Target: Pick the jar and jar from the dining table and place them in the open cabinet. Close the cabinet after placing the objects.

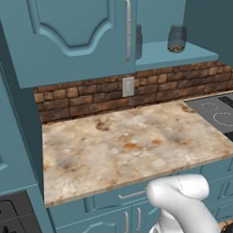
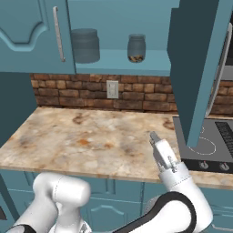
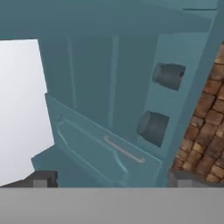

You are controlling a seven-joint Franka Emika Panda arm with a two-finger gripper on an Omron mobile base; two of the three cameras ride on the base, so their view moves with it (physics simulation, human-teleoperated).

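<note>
Both jars sit on the cabinet shelf (image 2: pixel 118 61); claw (image 2: pixel 154 139) spread wide and empty, the open door (image 2: pixel 195 68) hanging up and right of it.

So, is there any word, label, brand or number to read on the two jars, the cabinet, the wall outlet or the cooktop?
None can be read.
Wide jar, small jar, cabinet, outlet: plain, no text.
Cooktop: ring marks and knobs, no legible text.
</note>
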